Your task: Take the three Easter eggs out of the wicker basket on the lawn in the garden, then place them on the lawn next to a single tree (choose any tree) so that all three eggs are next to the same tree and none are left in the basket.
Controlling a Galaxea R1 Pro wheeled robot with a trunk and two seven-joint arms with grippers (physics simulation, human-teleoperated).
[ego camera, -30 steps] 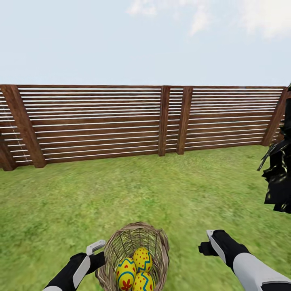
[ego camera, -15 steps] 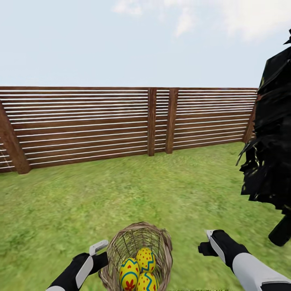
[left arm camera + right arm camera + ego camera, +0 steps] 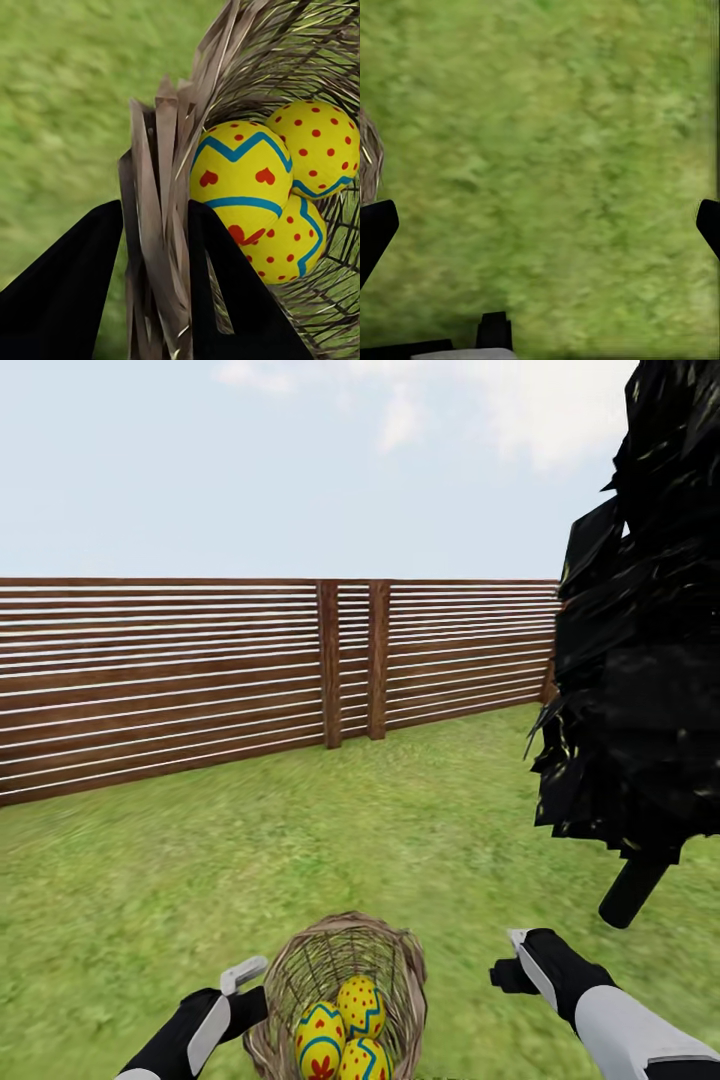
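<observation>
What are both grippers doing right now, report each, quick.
Left gripper: shut on the wicker basket rim, three Easter eggs inside.
Right gripper: open, empty, over the lawn.

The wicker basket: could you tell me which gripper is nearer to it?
Left. The left gripper is clamped on the basket rim; the right gripper hangs open over grass, apart from it.

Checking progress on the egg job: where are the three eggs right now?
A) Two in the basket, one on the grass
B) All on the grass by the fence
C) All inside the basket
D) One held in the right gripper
C: the three eggs sit together inside the basket, whose rim the left gripper pinches.
</observation>
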